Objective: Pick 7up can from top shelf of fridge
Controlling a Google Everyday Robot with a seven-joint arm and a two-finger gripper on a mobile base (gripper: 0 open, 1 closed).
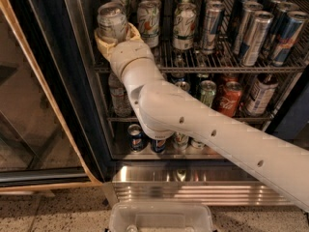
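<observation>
Camera view: the fridge [203, 185] stands on a speckled floor [53, 212], with its glass door [34, 105] swung open to the left. Two wire racks show. The gripper [115, 34] is at the left front end of the top shelf [217, 67], its cream fingers [133, 33] clamped either side of the one 7up can [112, 18]. Beside it stand two front green-and-red logo cans [184, 25] with more behind, then slim silver-blue cans [254, 35], too overlapped to count. Two red Coca-Cola cans sit on the rack below, and two Pepsi cans [136, 137] on the fridge's metal floor.
</observation>
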